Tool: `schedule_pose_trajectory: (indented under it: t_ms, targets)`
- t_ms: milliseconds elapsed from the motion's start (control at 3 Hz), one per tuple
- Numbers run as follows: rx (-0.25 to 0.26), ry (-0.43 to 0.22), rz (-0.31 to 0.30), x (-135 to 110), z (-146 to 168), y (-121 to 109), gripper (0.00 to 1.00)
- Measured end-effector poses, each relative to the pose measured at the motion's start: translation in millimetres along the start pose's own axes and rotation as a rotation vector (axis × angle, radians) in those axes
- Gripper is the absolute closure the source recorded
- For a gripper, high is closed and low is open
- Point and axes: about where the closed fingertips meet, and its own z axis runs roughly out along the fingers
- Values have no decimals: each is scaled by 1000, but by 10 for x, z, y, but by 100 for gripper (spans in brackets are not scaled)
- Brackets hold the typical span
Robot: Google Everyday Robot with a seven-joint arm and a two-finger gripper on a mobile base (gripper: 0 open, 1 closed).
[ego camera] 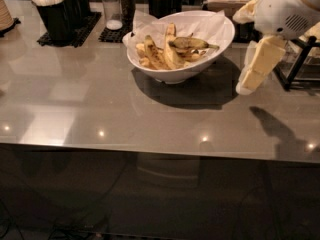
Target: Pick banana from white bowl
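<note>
Grey glossy table (pixel 100 99) fills most of the view, with ceiling lights reflected as small spots along the near edge. The arm's white housing (pixel 287 9) comes in at the top right, above the table's right end.

White bowl (pixel 165 74) sits centre-back on the table. Its rim slants, higher on the right, and it is lined with crinkled white paper (pixel 205 24). It throws a wide shadow to the front right.

Black caddy (pixel 55 19) stuffed with white items stands at the back left on a black mat. A black wire rack (pixel 300 64) is at the far right, behind the arm.

Gripper (pixel 248 84) is cream-coloured, angled down and left, hanging over the table just right of the bowl. It is outside the rim and touches nothing. It's spread wide open. It carries nothing that I can see. Its shadow (pixel 272 126) falls on the table nearer the front edge.

Banana (pixel 189 43) is inside the bowl, lying on top of the pile at the right-back with its thin stem pointing right. Brighter yellow bananas (pixel 167 56) lie beside and under it to the left.

Two shakers (pixel 111 9) stand behind the bowl on the left.
</note>
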Motion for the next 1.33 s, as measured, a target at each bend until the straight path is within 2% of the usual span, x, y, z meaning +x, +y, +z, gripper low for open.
schedule_pose_trajectory:
  t_ms: [333,1000,1333]
  targets:
    - [-20,-105,-69,-376,252,-328,0]
    - [-4,-140,-70,-454,330,-424,0]
    - [-30,-185,-129,-665,559,-564,0]
